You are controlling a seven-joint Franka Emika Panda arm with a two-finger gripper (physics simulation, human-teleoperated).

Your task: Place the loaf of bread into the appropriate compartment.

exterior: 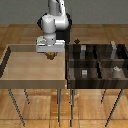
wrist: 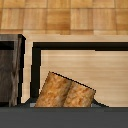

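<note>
- A wood-plank floor runs behind two stands on thin legs: a large pale wooden tray (exterior: 10, 67) on the exterior view's left and a dark divided bin (exterior: 95, 64) on its right, set just beside each other.
- In the wrist view, closest to the camera, the loaf of bread (wrist: 65, 92) fills the low middle of the picture as a golden-brown, crusted slab seen tilted. It sits right at the gripper (exterior: 50, 55), with the tray's pale floor and dark rim beyond it.
- The fingers themselves are barely visible in either view. I judge the hand closed on the loaf, since the bread hangs under it above the tray, but how wide the jaws stand cannot be read.
- The relation that matters: the gripper hovers over the tray's far corner nearest the bin, so the compartment (exterior: 82, 52) lies toward the exterior view's right, across the tray wall and the bin's near edge.
- Which cell suits bread is hard to tell. Small pale grey blocks (exterior: 116, 69) sit in some cells, too blurred to identify.
- The loaf's lower edge is cut off by the dark band across the wrist view.
</note>
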